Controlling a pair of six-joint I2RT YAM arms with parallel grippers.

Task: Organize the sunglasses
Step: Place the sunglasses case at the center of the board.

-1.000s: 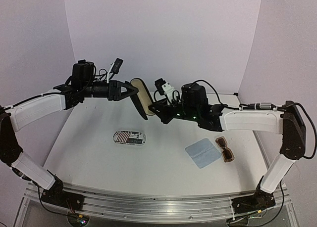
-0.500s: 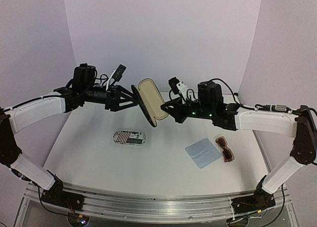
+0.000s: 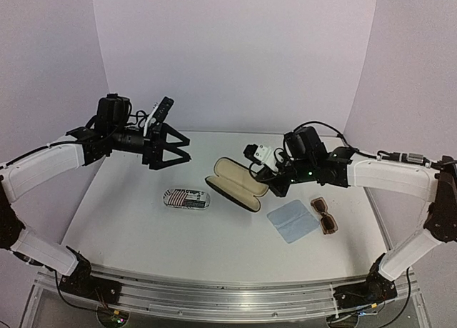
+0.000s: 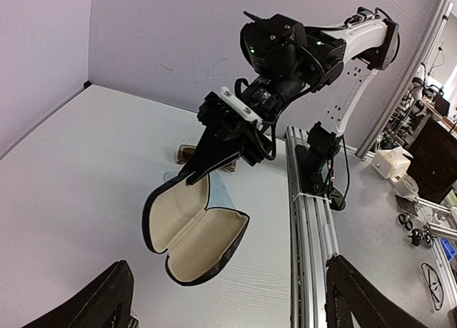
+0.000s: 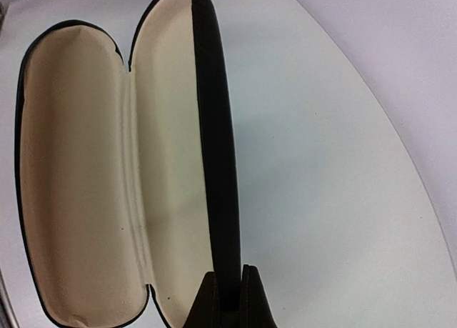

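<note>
Lilac walls (image 3: pixel 228 49) closed round a white table (image 3: pixel 143 228), and on its right side lay the brown sunglasses (image 3: pixel 326 215), folded, lenses up, touching neither of my grippers. Just left of them sat a blue cloth (image 3: pixel 293 221), flat on the table. Further left, near the middle, a black case (image 3: pixel 235 184) stood open with its cream lining showing. My right gripper (image 3: pixel 265 178) was pinched together on that case's rim. My right wrist camera alone showed this closely: the two fingertips (image 5: pixel 207 303) clamped the thin black edge of one half (image 5: pixel 214 164), with both cream hollows beside it. My left wrist view showed the case (image 4: pixel 193 231) from the far side, the right gripper (image 4: pixel 191 176) reaching down to its upper half, a sliver of the sunglasses (image 4: pixel 187 153) behind, and shelving beyond the table edge. My left gripper (image 3: pixel 183 148) hung above the table's left side, jaws wide apart and holding nothing, well clear of the case. Below it lay a striped case (image 3: pixel 186 198), closed. An aluminium rail (image 3: pixel 214 289) ran along the near edge.
</note>
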